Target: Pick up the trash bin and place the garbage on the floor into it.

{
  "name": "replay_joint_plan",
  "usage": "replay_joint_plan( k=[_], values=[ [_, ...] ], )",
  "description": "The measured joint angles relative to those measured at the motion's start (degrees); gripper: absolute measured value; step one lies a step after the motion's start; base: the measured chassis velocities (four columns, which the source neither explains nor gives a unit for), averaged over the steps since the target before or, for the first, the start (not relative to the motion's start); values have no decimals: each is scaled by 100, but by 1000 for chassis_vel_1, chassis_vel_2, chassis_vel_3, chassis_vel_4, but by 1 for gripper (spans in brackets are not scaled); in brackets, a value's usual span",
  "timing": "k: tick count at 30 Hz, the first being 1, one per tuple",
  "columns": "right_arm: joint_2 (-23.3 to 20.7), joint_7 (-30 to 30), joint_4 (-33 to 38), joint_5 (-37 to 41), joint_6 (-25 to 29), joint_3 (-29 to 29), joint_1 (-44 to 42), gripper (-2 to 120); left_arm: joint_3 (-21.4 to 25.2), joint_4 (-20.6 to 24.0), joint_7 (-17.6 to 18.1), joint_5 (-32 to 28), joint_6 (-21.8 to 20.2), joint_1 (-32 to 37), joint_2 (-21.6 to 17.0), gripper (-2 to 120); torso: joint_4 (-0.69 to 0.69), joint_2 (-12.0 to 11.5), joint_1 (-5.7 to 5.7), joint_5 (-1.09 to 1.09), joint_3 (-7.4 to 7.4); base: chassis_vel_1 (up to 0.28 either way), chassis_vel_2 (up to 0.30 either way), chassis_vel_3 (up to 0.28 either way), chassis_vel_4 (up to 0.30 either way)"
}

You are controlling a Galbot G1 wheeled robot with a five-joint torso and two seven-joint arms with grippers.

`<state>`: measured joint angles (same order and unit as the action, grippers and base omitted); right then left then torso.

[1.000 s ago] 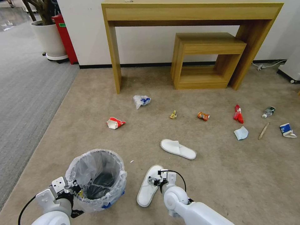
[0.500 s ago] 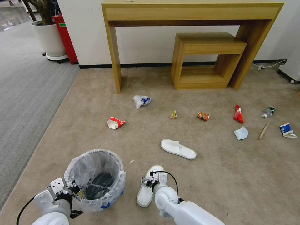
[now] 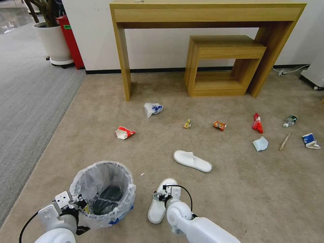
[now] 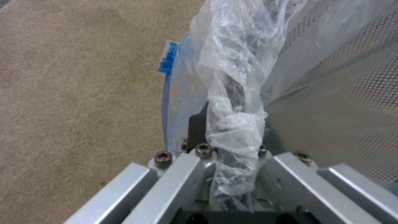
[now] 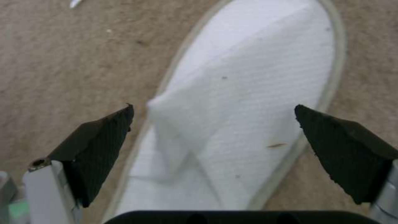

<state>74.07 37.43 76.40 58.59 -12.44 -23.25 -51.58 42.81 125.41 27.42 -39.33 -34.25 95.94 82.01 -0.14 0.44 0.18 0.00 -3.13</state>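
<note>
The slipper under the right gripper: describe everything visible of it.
The slipper is white, of textured cloth with a pale edging around the sole and an open-backed toe band. It lies flat, sole down, on the beige carpet, beside the trash bin. The right gripper hangs just above it, fingers open on either side of the band, not touching.

Two arms in glossy white rounded shells, each ending in a grey metal wrist block with a thin black cable looped alongside. Left gripper (image 3: 80, 201): brushed aluminium bars fastened with dark hex-socket screws, black base plate behind them. Right gripper (image 5: 213, 155): two black, finely ribbed wedge pads (image 5: 99, 140) on silver metal fingers.
</note>
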Motion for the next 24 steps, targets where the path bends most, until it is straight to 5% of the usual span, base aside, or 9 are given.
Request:
replay_joint_plan(
  k=[12,24],
  values=[
    [-41,-8,-124,-174,102,69,-92,78,-72,-130,-1,4,30,-114,-19,0,0,0,0,0,0,0,0,0,0],
    [-90,-132,-161,-344,184,25,-89,33,-97,-143,-10,8,78,-128,-10,0,0,0,0,1,0,0,0,0,0]
  ],
)
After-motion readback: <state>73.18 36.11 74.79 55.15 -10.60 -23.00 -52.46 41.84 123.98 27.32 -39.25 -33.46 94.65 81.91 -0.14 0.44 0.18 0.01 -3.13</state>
